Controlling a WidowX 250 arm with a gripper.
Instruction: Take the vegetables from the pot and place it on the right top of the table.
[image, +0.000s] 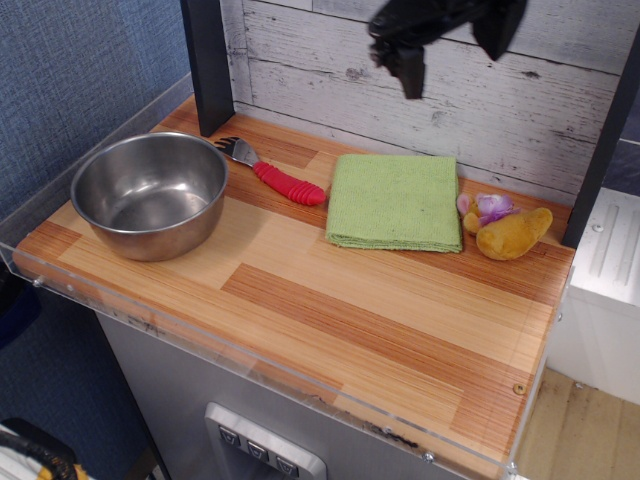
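The vegetables (505, 230), a mustard-yellow piece with pale purple and pink bits, lie on the table (360, 320) at its far right, just right of the green cloth. The pot (150, 192), a shiny steel bowl, stands empty at the left end. My gripper (452, 62) is high above the cloth's far edge, in front of the back wall, motion-blurred. Its jaws are apart and hold nothing. It is well clear of the vegetables.
A folded green cloth (392, 201) lies at the back middle. A red-handled fork (277, 174) lies between pot and cloth. A black post (207, 62) stands at the back left. A clear acrylic edge (270, 372) rims the front.
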